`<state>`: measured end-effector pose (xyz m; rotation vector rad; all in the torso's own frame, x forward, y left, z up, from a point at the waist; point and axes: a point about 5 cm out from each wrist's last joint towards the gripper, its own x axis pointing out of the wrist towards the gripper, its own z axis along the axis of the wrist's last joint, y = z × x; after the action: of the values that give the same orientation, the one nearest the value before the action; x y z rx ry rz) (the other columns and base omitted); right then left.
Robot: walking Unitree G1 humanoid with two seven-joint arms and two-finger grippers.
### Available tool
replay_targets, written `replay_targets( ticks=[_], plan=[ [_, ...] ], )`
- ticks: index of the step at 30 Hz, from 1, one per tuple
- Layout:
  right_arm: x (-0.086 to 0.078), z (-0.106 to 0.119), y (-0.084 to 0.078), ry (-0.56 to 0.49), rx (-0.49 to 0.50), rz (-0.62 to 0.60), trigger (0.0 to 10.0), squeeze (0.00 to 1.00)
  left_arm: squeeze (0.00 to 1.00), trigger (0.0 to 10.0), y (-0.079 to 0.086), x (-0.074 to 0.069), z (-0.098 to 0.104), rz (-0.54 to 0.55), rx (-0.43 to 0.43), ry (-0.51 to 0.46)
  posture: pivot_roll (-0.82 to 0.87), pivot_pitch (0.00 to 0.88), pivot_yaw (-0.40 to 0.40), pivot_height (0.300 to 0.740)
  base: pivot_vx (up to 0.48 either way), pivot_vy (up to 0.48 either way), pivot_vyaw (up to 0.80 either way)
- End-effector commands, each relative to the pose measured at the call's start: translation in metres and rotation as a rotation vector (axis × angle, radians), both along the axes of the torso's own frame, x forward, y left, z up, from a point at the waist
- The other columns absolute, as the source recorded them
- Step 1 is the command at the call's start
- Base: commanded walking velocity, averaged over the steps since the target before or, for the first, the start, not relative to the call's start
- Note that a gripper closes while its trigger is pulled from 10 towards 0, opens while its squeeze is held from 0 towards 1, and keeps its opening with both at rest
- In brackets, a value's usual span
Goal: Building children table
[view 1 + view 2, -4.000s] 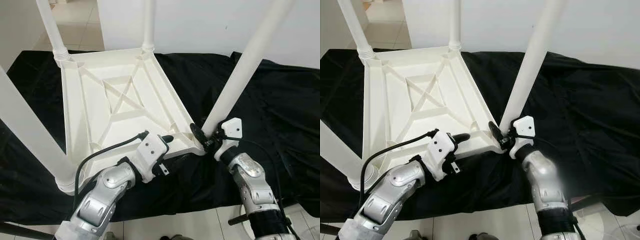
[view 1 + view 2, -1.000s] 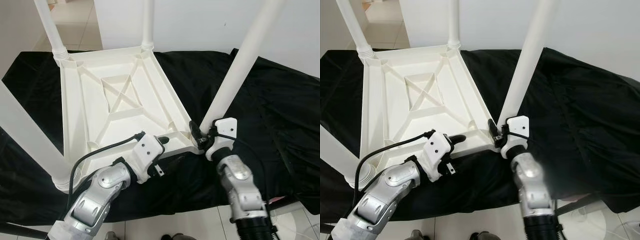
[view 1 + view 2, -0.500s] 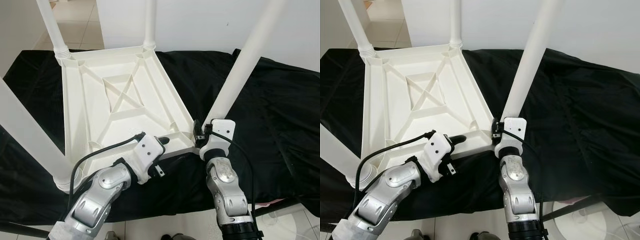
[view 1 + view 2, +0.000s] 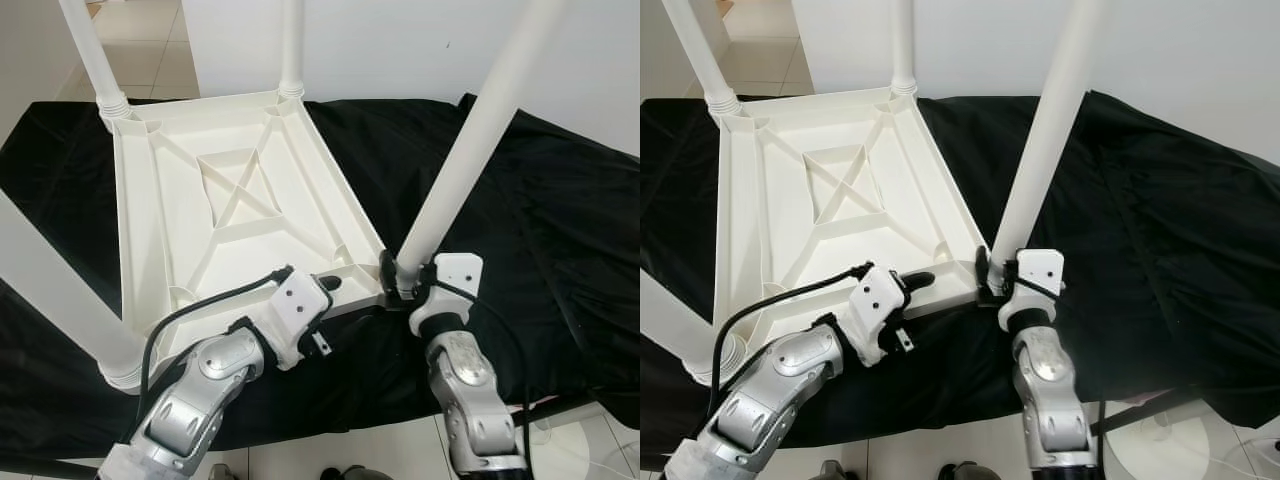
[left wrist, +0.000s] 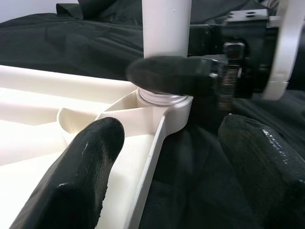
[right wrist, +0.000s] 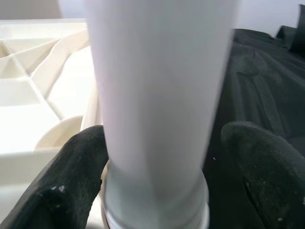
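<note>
the upturned white table (image 4: 210,200) lies on the black cloth (image 4: 560,230). its near-right leg (image 4: 470,150) is straddled at the socket by the right gripper (image 4: 398,275), fingers parted. the left gripper (image 4: 328,283), spread, brackets the rim. if twisted off-axis, the leg could be cross-threaded or tipped.

The upturned children table (image 4: 230,200) lies on the cloth (image 4: 560,220), toward its left half, legs standing up from the corners. My right claw (image 4: 400,272) sits at the near right corner, its fingers (image 6: 71,186) on either side of the leg (image 4: 465,150) just above its socket. My left claw (image 4: 328,284) rests at the table's near edge, just left of that corner.
</note>
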<state>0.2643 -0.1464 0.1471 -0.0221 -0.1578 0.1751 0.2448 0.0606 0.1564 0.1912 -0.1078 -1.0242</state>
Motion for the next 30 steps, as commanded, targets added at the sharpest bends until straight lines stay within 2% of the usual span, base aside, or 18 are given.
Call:
replay_targets(
  ticks=[1,2,3,6,17,18,19,20,21,22,30],
  plan=[
    [-0.002,0.001,-0.001,-0.013,0.011,0.026,10.0,0.00,0.00,10.0,-0.001,-0.003,-0.002,-0.026,0.004,0.009,-0.05,0.125,-0.052,0.740,0.000,0.000,0.00],
    [-0.002,0.001,-0.001,-0.013,0.011,0.026,10.0,0.00,0.00,10.0,-0.001,-0.003,-0.002,-0.026,0.004,0.009,-0.05,0.125,-0.052,0.740,0.000,0.000,0.00],
    [0.004,0.002,-0.009,-0.016,-0.028,0.128,10.0,0.00,0.00,10.0,-0.001,-0.002,-0.002,-0.027,0.005,0.008,-0.06,0.125,-0.045,0.740,0.000,0.000,0.00],
    [0.010,0.004,-0.012,-0.016,-0.046,0.203,10.0,0.00,0.00,10.0,0.000,-0.001,-0.001,-0.028,0.006,0.007,-0.06,0.126,-0.040,0.740,0.000,0.000,0.00],
    [0.033,0.005,-0.003,0.008,-0.125,0.442,10.0,0.00,0.00,10.0,0.000,0.000,0.001,-0.023,0.006,0.000,-0.04,0.117,-0.038,0.740,0.000,0.000,0.00],
    [0.035,0.003,-0.002,0.019,-0.141,0.475,8.7,0.00,0.00,10.0,0.000,0.000,0.001,-0.023,0.006,-0.001,-0.04,0.117,-0.038,0.740,0.000,0.000,0.00],
    [0.038,0.001,-0.001,0.024,-0.154,0.496,8.7,0.00,0.00,10.0,0.000,0.000,0.001,-0.022,0.007,-0.002,-0.03,0.113,-0.040,0.740,0.000,0.000,0.00],
    [0.040,0.000,-0.002,0.032,-0.159,0.510,1.1,0.00,0.00,10.0,0.000,0.001,0.001,-0.020,0.007,-0.004,-0.03,0.113,-0.044,0.740,0.000,0.000,0.00],
    [0.040,0.000,-0.002,0.032,-0.159,0.510,1.1,0.00,0.00,10.0,0.000,0.001,0.001,-0.020,0.007,-0.004,-0.03,0.113,-0.044,0.740,0.000,0.000,0.00],
    [0.041,-0.001,-0.003,0.036,-0.162,0.517,0.0,0.00,0.00,10.0,0.000,0.001,0.002,-0.016,0.008,-0.006,-0.03,0.113,-0.044,0.740,0.000,0.000,0.00],
    [0.041,-0.004,-0.008,0.044,-0.160,0.542,0.0,0.00,0.00,10.0,0.000,0.000,0.001,-0.008,0.003,-0.005,-0.03,0.112,-0.051,0.740,0.000,0.000,0.00]
  ],
)
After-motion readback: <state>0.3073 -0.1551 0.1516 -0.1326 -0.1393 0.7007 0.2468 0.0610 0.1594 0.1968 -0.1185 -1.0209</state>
